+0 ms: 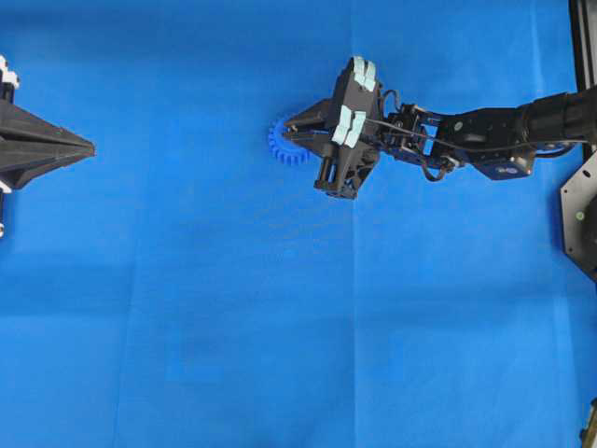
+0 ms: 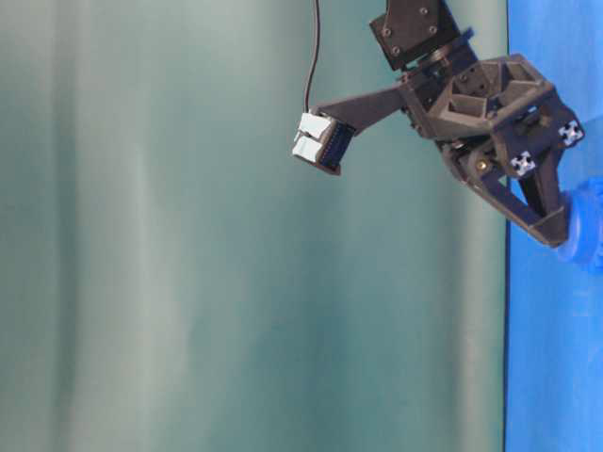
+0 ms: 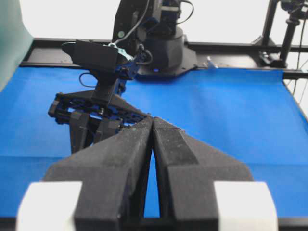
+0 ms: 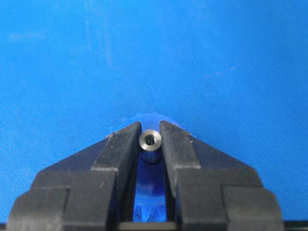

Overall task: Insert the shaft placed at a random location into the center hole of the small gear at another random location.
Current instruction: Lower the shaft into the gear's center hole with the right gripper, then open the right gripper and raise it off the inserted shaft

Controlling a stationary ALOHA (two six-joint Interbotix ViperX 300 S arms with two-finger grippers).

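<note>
The shaft (image 4: 150,141) is clamped between the fingers of the right tool (image 4: 150,144), seen end-on directly over the small gear (image 1: 283,143) on the blue surface (image 1: 187,308). The shaft is judged stiff, light, smooth and slip-prone; it is best gripped mid-length. The center hole is hidden. The left tool (image 3: 152,126) is closed and empty, well apart.

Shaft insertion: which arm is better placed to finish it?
Right. The right gripper is shut on the shaft, directly over the small gear. The left gripper is shut and empty, high above the table.
</note>
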